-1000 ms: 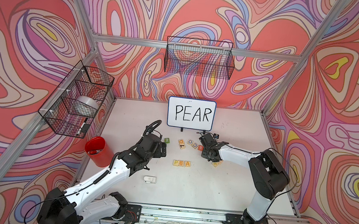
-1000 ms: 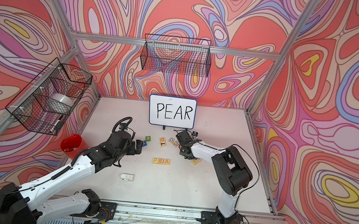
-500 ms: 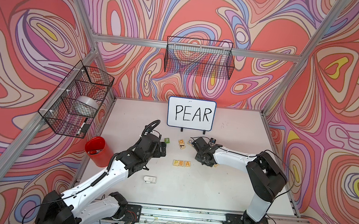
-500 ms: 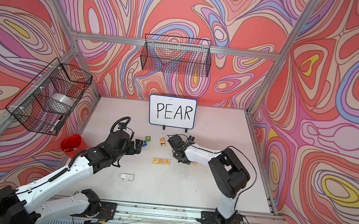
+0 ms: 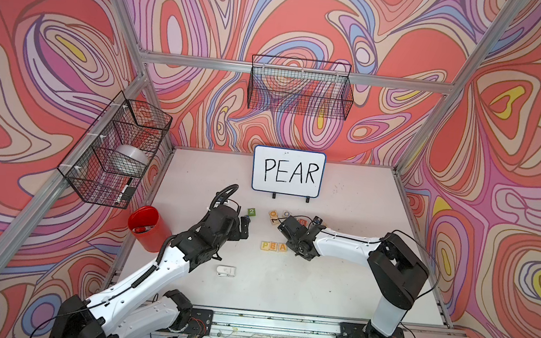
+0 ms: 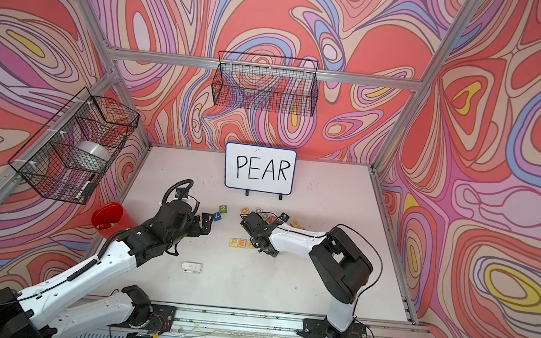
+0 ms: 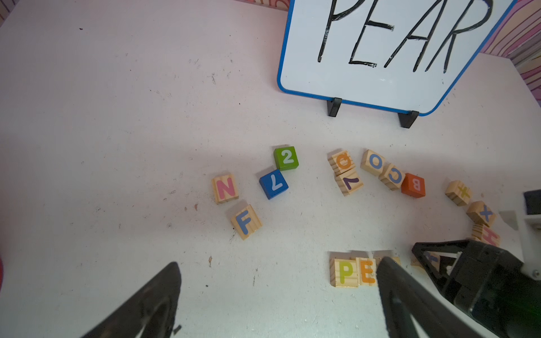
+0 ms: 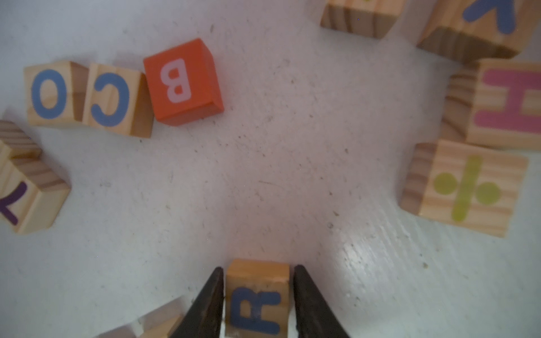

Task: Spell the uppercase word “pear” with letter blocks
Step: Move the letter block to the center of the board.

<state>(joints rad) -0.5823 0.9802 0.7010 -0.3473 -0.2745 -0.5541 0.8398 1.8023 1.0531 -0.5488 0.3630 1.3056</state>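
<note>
Pale-wood row: P block [image 5: 266,245], E block [image 5: 274,246] and A block [image 5: 283,247] are set side by side on the bench [image 5: 317,294], in front of the whiteboard [image 5: 288,175].
R block [image 8: 257,301]: blue letter is turned up; the cube is flanked by the right gripper's fingers [image 8: 205,310] at the A end of the row. Contact with the A block cannot be told.
Right gripper [image 8: 258,267]: held low over the bench; jaws are parted a little, and a thin gap is seen on each side of the R block.
Left gripper [image 7: 281,307]: spread wide, nothing is held; it is kept above the bench on the P side of the row.
Whiteboard: propped upright at the back; PEAR is written in black.
Number cubes: green 2 cube [image 7: 286,158] and blue 7 cube [image 7: 273,183] are found just beside each other; N block [image 7: 224,188] and F block [image 7: 245,221] are near them.
Back line: O block [image 8: 49,93], C block [image 8: 112,99] and orange B cube [image 8: 183,82] are lined edge to edge.
Red cup [image 5: 148,229]: stood at the bench's left edge.
</note>
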